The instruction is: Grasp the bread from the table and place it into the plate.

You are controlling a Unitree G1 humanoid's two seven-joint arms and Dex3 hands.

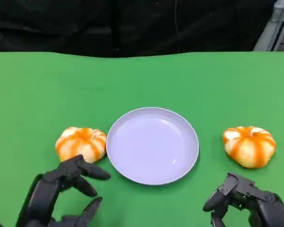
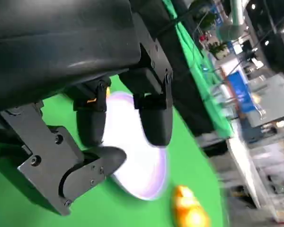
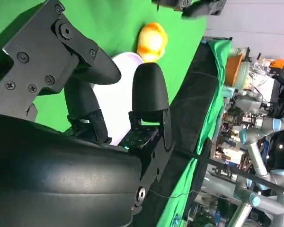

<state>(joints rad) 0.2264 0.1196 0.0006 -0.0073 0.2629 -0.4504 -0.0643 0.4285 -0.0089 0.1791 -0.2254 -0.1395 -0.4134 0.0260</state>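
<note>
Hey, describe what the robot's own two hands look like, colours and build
Both the left hand and right hand are matte black, built of angular plates with visible screws and fingers ending in rounded smooth tips. The wrist views show a glossy rounded black shell behind each hand. Green cloth shows through gaps in the right hand.

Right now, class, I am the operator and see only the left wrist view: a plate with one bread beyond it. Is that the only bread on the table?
Observer: No. The head view shows two: the left bread close by the plate, and the right bread apart on its other side.
Operator: Is either hand holding one?
Observer: No. The left hand and the right hand are both empty, each just short of its nearer bread.
Operator: Anything in the plate?
Observer: Nothing; the head view shows it bare.
</note>
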